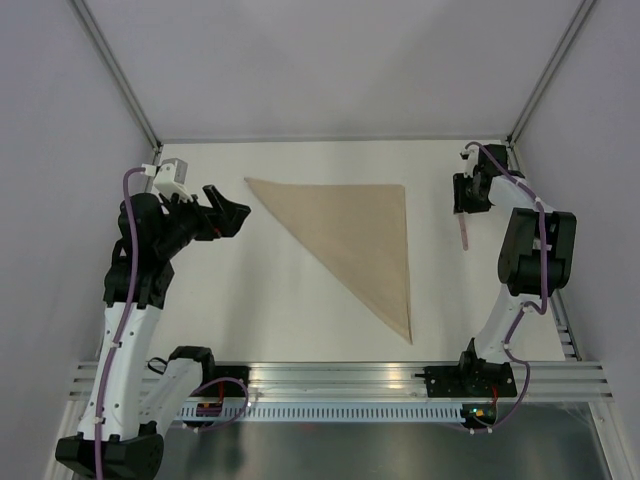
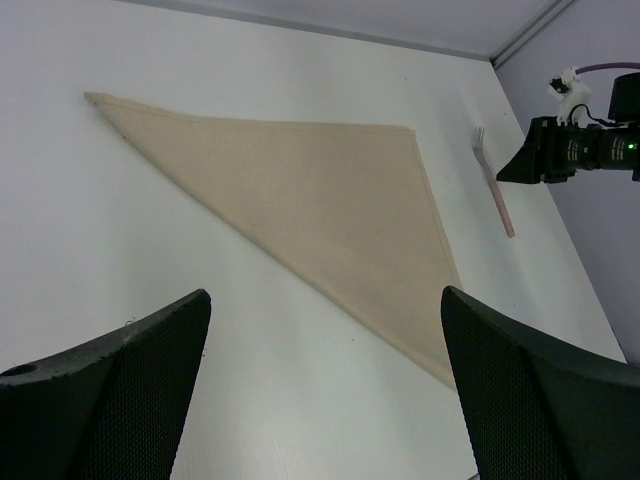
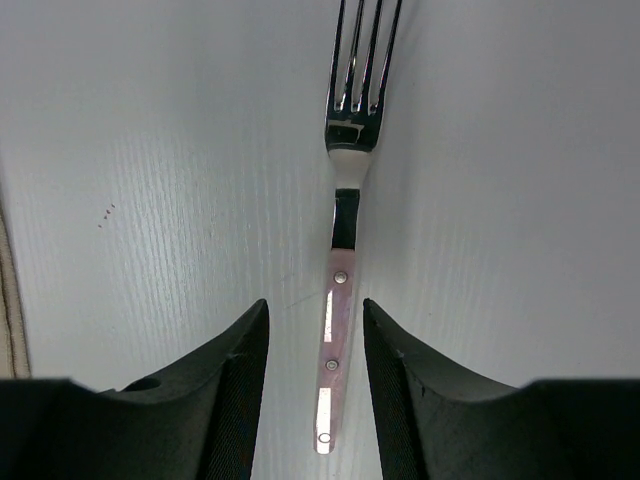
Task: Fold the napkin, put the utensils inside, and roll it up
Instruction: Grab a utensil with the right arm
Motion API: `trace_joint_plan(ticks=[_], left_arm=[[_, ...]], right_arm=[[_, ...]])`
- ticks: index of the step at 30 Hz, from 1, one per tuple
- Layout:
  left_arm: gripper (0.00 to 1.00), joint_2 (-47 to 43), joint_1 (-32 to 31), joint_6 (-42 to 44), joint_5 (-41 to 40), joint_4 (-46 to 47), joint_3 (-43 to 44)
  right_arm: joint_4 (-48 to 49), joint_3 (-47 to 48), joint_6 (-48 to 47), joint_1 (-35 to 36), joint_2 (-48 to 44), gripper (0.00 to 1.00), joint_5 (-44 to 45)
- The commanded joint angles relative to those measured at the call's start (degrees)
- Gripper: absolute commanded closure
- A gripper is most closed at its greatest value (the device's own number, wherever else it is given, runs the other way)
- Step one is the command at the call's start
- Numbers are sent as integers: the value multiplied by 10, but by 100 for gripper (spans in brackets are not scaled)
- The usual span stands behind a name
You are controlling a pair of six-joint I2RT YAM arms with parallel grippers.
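Note:
The beige napkin (image 1: 355, 235) lies folded into a triangle in the middle of the table, also seen in the left wrist view as the napkin (image 2: 310, 190). The pale-pink-handled fork (image 1: 464, 235) lies flat on the table to its right. My right gripper (image 1: 463, 207) is low over the fork (image 3: 340, 280). It is open, and its fingers (image 3: 240, 370) straddle the handle with a gap on each side. My left gripper (image 1: 236, 215) hangs wide open left of the napkin's far-left corner, nothing between its fingers (image 2: 130, 380).
White walls close in the table on the left, back and right. A metal rail (image 1: 340, 385) with the arm bases runs along the near edge. The napkin's near point (image 1: 408, 338) reaches close to that rail.

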Motion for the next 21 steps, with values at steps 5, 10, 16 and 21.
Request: trace_joint_plan(ticks=[5,10,16,21], left_arm=[[0,-4,2,18,21,9,-7],[0,-7,3,20,18,9,-10],[0,-4,2,20,14,9,-11],[0,0,2,20,9,9,-10]], right_arm=[[-19,6,-17,-8,6,50,21],[-28,31,-17,-14,41,52,22],[-30,38,-29,-20,68,57,12],[-38,37,-39,-20,78,84,4]])
